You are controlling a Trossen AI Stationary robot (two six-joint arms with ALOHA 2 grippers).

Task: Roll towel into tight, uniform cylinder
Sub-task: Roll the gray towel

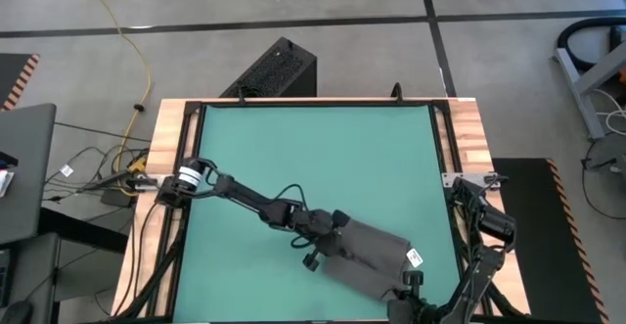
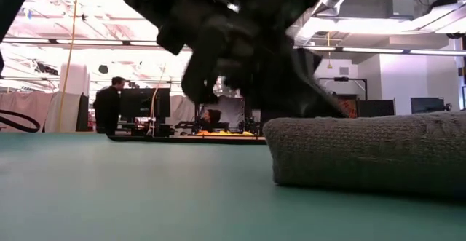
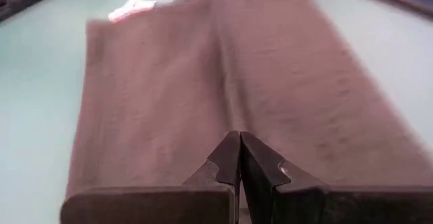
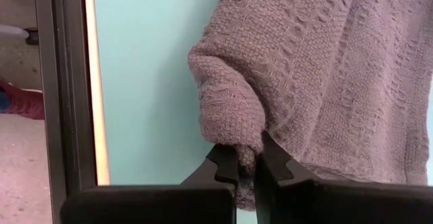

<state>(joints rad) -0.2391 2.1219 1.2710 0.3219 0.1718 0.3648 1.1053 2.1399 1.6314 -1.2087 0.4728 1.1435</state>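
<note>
On the green mat (image 1: 313,158), seen from the high view, the towel (image 1: 377,260) lies toward five o'clock from the mat's centre, a dark grey folded slab set on a slant that runs from ten o'clock down to four o'clock, its small white tag (image 1: 415,258) at its three o'clock edge. The left arm reaches in from nine o'clock across the mat, and the left gripper (image 1: 328,246) sits at the towel's ten o'clock end; in the left wrist view the left gripper (image 3: 240,143) has its two fingers pressed flat together with nothing between them, clenched on itself just above the cloth, the towel (image 3: 223,88) stretching away ahead with a long crease down its middle and the tag (image 3: 130,8) at its far corner. The right arm comes in from the mat's five o'clock corner, and the right gripper (image 1: 409,283) meets the towel at its six o'clock edge; in the right wrist view the right gripper (image 4: 245,163) pinches a bunched fold of the towel (image 4: 318,75) between its fingers, grasping the knit cloth close to the mat's black frame (image 4: 64,95). In the low view the towel (image 2: 368,153) rests on the mat as a thick rounded wad, with dark arm parts blurred above it and a person (image 2: 109,104) standing far off in the room behind.
</note>
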